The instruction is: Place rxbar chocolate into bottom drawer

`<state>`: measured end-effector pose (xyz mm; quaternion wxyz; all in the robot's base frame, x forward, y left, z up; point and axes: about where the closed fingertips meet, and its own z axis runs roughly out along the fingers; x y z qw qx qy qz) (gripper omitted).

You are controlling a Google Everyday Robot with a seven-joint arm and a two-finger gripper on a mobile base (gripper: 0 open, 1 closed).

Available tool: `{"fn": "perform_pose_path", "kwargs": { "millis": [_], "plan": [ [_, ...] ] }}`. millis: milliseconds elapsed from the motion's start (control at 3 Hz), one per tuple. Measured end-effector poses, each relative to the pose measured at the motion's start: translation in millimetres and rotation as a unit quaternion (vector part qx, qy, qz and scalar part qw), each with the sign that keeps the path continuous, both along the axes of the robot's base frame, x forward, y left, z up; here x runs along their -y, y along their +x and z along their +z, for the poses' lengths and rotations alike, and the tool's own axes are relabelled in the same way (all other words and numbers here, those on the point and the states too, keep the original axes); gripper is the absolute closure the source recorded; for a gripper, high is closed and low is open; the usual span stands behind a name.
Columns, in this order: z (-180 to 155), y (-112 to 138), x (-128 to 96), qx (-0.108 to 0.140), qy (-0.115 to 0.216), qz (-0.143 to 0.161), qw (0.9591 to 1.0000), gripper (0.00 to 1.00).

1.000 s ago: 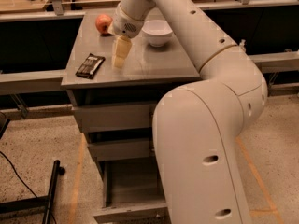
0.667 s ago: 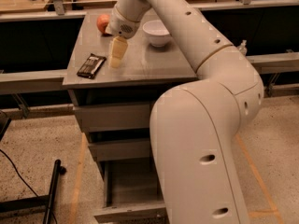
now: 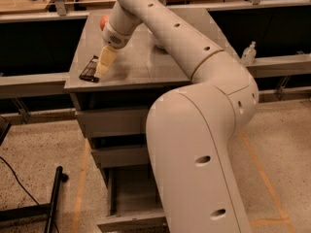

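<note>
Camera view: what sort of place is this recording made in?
Probably a robot test lab or workshop: orange tape lines on the speckled floor, long wooden workbenches behind, a grey metal drawer cabinet. The pale gripper hangs over its top, beside the dark flat snack bar.

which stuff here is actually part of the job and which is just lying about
For the job: rxbar chocolate, at the front left edge of the cabinet top; gripper, close beside it; bottom drawer, pulled open.
Lying about: red apple, at the back; clear bottle, on the side ledge.
</note>
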<state>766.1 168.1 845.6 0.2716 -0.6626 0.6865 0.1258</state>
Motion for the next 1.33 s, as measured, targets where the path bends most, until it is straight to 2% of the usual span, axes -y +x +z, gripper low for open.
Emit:
{"fn": "perform_pose_path", "kwargs": {
  "millis": [333, 667, 1000, 1333],
  "plan": [
    [-1, 5, -5, -0.002, 0.011, -0.018, 0.9998, 0.0],
    [-2, 5, -5, -0.002, 0.011, -0.018, 0.9998, 0.0],
    [4, -2, -20, -0.034, 0.055, -0.028, 0.9975, 0.0],
    [12, -8, -29, -0.047, 0.059, -0.057, 0.9956, 0.0]
  ]
}}
